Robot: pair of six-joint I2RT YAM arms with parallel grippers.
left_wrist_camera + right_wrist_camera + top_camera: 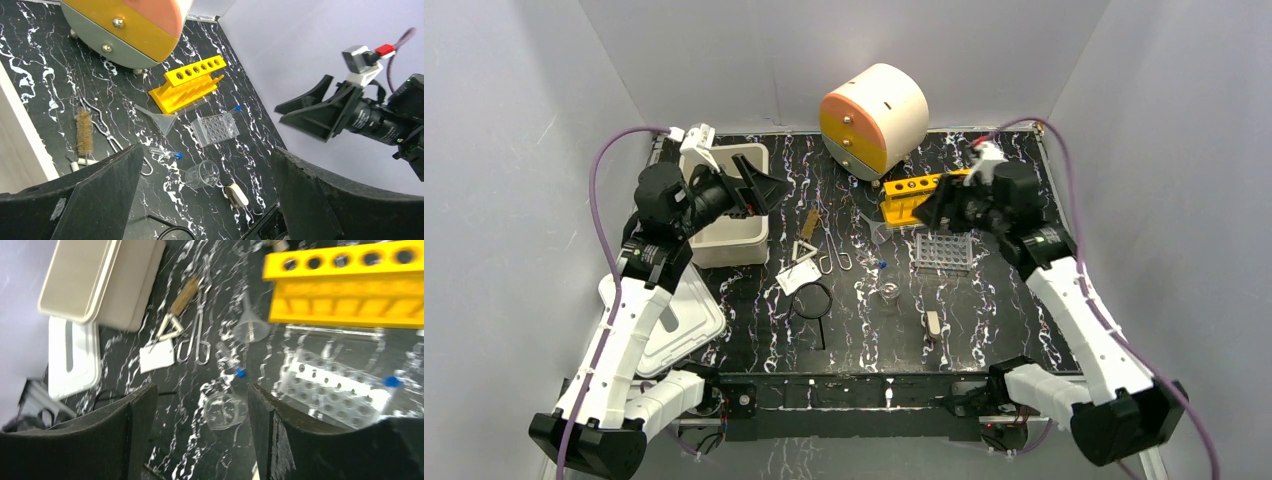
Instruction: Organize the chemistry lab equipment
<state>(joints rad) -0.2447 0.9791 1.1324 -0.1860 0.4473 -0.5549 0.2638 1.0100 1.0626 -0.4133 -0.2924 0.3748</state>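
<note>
The loose tools lie mid-table: black ring on legs point(812, 302), white square pad point(797, 278), metal triangle point(804, 250), thin tongs point(834, 255), brown-bristled brush point(810, 221), clear funnel point(879, 228), glass beaker point(888, 292). My left gripper point(759, 188) is open and empty, raised beside the white tub. Its view shows the beaker point(202, 174), funnel point(160, 119) and tongs point(105, 130) below the gripper point(207, 150). My right gripper point(929, 210) is open and empty, raised by the yellow rack. Its view shows the beaker point(226, 411) beneath the gripper point(202, 390), plus the triangle point(170, 329) and pad point(156, 357).
The cream-and-orange drawer unit point(874, 120) stands at the back centre. A white tub point(729, 205) stands back left, with its white lid point(674, 320) nearer me. A yellow tube rack point(914, 195), a clear tube rack point(944, 252), a blue-capped tube point(165, 152) and a small cream clip point(933, 322) lie right of centre.
</note>
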